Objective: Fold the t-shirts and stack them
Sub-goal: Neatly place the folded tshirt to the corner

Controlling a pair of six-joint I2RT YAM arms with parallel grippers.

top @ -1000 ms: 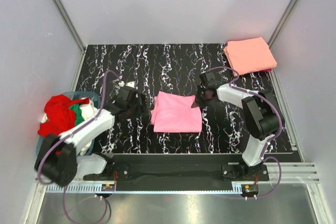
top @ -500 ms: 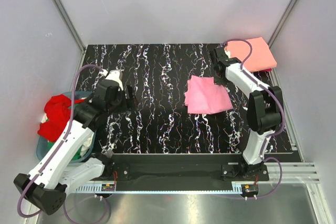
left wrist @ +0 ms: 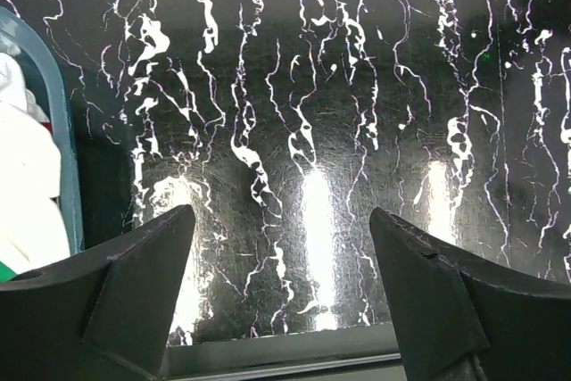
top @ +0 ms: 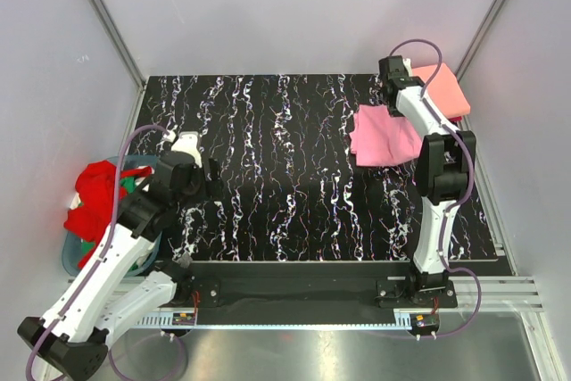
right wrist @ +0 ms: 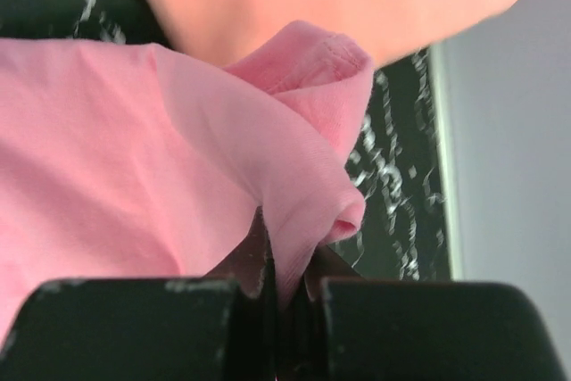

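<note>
The black marbled table spreads in front of me. Off its left edge stands the blue-grey basket, with a red shirt heaped in it over bits of green and white.

In the far right corner lies the salmon-orange shirt, folded flat, its long side running roughly across the table. The pink shirt, also folded, lies just beside it on the near-left. I cannot tell from above whether their edges touch.

My right gripper is pinched tight on a bunched fold at the pink shirt's far right edge, with no gap between the fingers. In the right wrist view the pink cloth trails away to my left, while the salmon-orange shirt sits straight beyond my fingertips and the table's right edge is close on my right. So the stack lies ahead of the grip and the load drags behind it. As I judge it, the pink shirt has to be carried on toward that corner until it covers the salmon one squarely, and the risk is the trailing half folding under.

My left gripper hangs wide apart over bare table near the basket, holding nothing and well away from both folded shirts. The right arm is the one placed for this move.
</note>
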